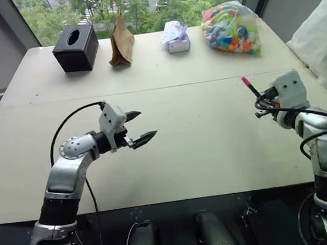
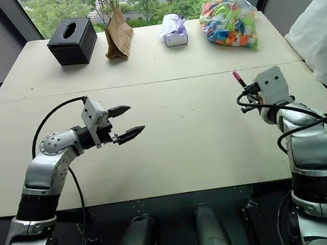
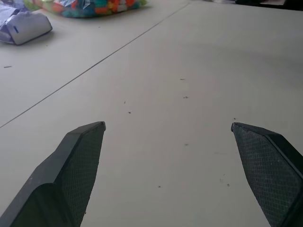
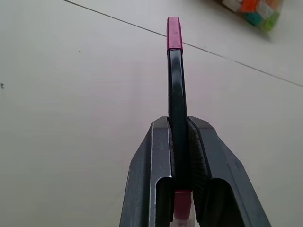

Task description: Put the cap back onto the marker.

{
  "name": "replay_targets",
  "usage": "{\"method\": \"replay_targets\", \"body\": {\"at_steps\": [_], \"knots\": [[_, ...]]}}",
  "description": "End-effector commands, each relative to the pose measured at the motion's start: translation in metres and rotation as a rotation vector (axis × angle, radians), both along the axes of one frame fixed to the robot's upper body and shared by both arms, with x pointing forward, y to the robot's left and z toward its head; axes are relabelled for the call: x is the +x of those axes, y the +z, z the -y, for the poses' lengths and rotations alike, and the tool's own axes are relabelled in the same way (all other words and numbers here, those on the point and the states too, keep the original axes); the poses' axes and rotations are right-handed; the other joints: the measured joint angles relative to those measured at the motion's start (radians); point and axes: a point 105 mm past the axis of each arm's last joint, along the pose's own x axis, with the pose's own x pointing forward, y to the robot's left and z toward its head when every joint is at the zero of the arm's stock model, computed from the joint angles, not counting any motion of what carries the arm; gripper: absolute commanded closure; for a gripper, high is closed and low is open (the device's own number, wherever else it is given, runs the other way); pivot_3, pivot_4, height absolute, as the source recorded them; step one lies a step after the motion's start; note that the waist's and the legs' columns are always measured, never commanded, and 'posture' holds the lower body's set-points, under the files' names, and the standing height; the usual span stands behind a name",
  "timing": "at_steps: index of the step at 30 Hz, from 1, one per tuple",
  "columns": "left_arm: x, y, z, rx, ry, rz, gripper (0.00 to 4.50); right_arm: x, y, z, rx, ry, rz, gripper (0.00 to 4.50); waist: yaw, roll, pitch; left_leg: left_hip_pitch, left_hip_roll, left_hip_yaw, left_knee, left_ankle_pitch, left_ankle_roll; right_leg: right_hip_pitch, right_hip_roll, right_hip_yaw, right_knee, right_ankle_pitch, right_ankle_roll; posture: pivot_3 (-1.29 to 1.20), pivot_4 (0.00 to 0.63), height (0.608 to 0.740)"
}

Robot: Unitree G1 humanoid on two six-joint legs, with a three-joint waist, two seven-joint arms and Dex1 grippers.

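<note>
Between the two fingers of the right hand (image 4: 179, 137) the marker (image 4: 176, 94) is pinched along its dark barrel, fingers pressed flat against both sides. The cap (image 4: 173, 33) (red-pink) sits on the end of the marker that projects beyond the fingertips, above the table (image 1: 200, 130). A second red-pink section shows at the base of the fingers. No lettering can be read on the barrel.

Well apart from it, the left hand (image 1: 138, 127) hangs above the table with its fingers (image 3: 78, 161) spread wide and nothing between them.

Beyond both hands, along the far edge: a black tissue box (image 1: 76, 47), a brown paper bag (image 1: 121, 43), a white-and-purple packet (image 1: 175, 37) (print illegible) and a clear bag of coloured pieces (image 1: 230, 27).
</note>
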Motion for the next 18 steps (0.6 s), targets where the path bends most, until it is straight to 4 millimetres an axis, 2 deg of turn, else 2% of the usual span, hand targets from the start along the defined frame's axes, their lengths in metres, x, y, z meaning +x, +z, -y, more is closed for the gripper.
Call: {"method": "replay_targets", "body": {"at_steps": [1,5,12,18], "knots": [[0.001,0.018,0.003,-0.04,0.002,0.045,0.04,-0.011,0.008,0.016,-0.014,-0.108,0.061,4.5,-0.002,0.0,0.0,0.0,0.0,0.0,0.0,0.0,0.0,0.0,0.0,0.0,0.0,0.0,0.0,0.0,0.15,0.74],[-0.002,0.016,0.007,-0.042,-0.017,0.028,0.04,-0.02,-0.009,0.023,0.013,-0.16,0.029,4.5,-0.002,0.0,0.0,0.001,0.0,0.001,0.0,0.0,0.0,0.0,0.0,0.0,0.0,0.0,0.0,0.0,0.15,0.74],[-0.002,0.015,0.007,-0.029,-0.028,0.021,0.04,-0.027,-0.034,0.022,0.087,-0.193,-0.028,4.5,-0.002,0.0,0.0,0.001,0.0,0.001,0.0,0.0,0.0,0.001,0.0,0.0,0.0,0.0,0.0,0.0,0.15,0.74],[-0.004,0.015,0.008,-0.025,-0.039,0.011,0.04,-0.029,-0.043,0.024,0.11,-0.21,-0.046,4.5,-0.002,0.0,0.0,0.001,0.0,0.001,0.0,0.0,0.0,0.001,0.001,0.0,0.0,0.0,0.0,0.0,0.15,0.74]]}}
